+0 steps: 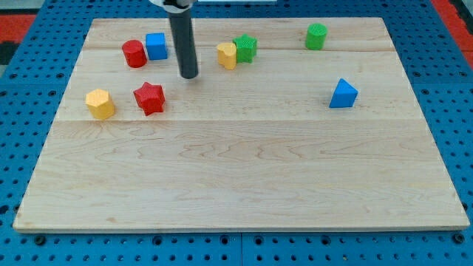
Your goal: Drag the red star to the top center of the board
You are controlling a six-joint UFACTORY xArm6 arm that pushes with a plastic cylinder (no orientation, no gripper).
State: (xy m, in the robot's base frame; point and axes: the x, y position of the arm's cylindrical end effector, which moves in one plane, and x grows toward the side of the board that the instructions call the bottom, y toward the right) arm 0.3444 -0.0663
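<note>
The red star (149, 97) lies on the wooden board (244, 170) at the view's left, a little above mid-height. My tip (189, 75) rests on the board up and to the right of the star, with a gap between them. The rod rises from the tip to the view's top edge.
A yellow hexagonal block (100, 103) lies left of the star. A red cylinder (134, 54) and a blue cube (156, 46) sit at the top left. A yellow block (227, 55) touches a green star (245, 48) at top center. A green cylinder (316, 35) and a blue triangle (343, 94) lie on the right.
</note>
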